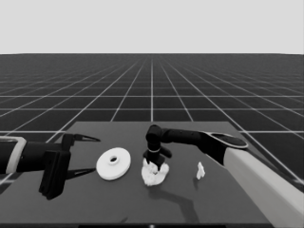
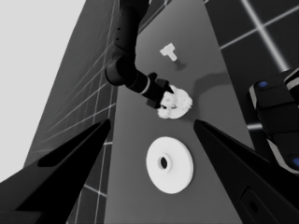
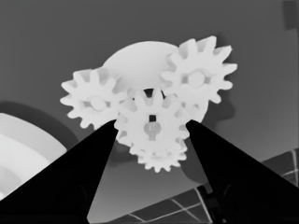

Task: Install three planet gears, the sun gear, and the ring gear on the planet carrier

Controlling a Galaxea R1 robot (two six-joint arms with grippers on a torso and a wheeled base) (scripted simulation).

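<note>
right end effector [image 1: 153, 164] stands directly over the smaller round part [image 3: 140, 60] at mid-table, fingers clamped on the centre gear [image 3: 152, 128] among three seated gears. larger round part [image 1: 113, 163] lies just left, nearer the parked, spread left end effector [image 1: 90, 154].

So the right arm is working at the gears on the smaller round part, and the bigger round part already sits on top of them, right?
Not quite. The right gripper is at the gears on the smaller round part, but the larger round part lies apart on the table, beside them, as the head view shows.
</note>
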